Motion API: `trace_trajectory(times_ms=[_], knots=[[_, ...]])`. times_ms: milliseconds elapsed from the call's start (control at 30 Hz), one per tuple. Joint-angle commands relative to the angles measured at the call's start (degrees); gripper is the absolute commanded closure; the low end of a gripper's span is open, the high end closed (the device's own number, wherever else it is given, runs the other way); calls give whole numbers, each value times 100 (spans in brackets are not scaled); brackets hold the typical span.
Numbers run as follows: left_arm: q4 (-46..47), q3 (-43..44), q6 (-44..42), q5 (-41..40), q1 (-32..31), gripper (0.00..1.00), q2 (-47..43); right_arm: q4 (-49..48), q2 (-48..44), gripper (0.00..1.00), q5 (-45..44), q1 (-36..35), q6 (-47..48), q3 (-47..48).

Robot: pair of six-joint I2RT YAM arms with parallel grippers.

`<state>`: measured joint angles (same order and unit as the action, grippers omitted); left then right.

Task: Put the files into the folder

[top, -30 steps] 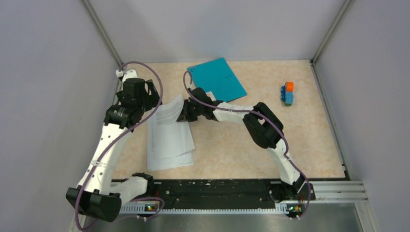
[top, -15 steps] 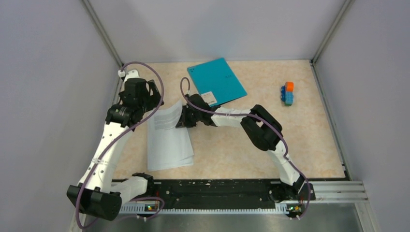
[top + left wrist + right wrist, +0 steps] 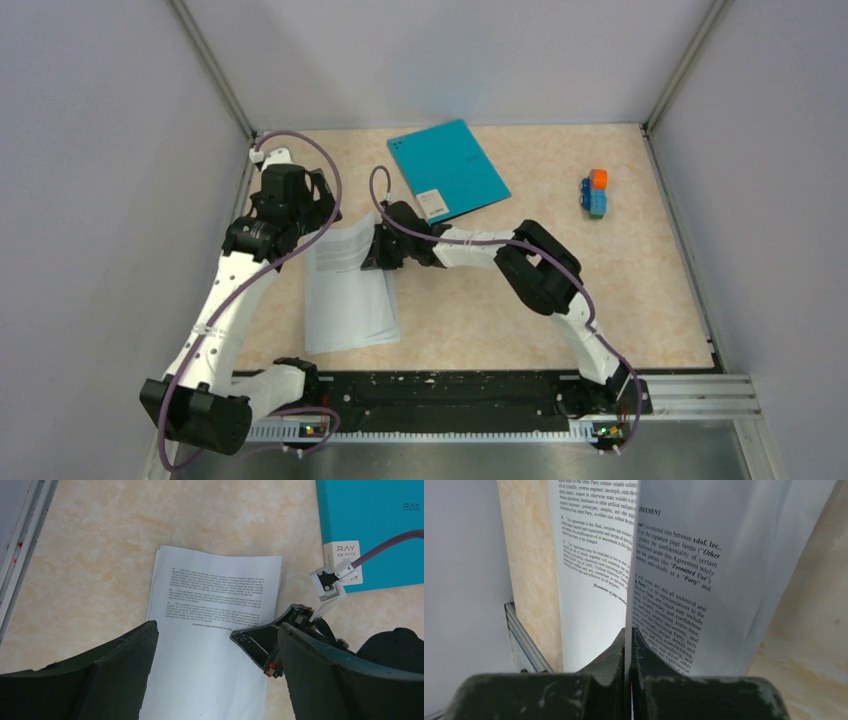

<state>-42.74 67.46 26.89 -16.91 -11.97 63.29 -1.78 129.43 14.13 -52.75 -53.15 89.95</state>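
Where the white printed paper sheets (image 3: 350, 295) lie stacked on the beige table (image 3: 600, 290), at 7 o'clock from the closed flat teal folder (image 3: 450, 168), the right fingers (image 3: 384, 250) are pinched fully together on the top sheet's lifted 3 o'clock edge. The left fingers (image 3: 320, 207), spread wide and holding nothing, hover over the stack's 12 o'clock end.

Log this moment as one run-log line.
right fingers: shut on files edge | left fingers: open above files | folder: closed, apart from files
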Motion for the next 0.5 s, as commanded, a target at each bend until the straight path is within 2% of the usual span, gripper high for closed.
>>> trace_trajectory(times_ms=[0, 333, 467], knots=[[304, -24, 9, 75, 37, 6, -3, -209, -313, 100, -182, -137, -113, -26], [363, -59, -17, 160, 37, 6, 16, -175, -329, 99, -193, -153, -115, -67], [379, -33, -19, 208, 37, 6, 26, -178, -526, 77, -254, -151, -102, -194]])
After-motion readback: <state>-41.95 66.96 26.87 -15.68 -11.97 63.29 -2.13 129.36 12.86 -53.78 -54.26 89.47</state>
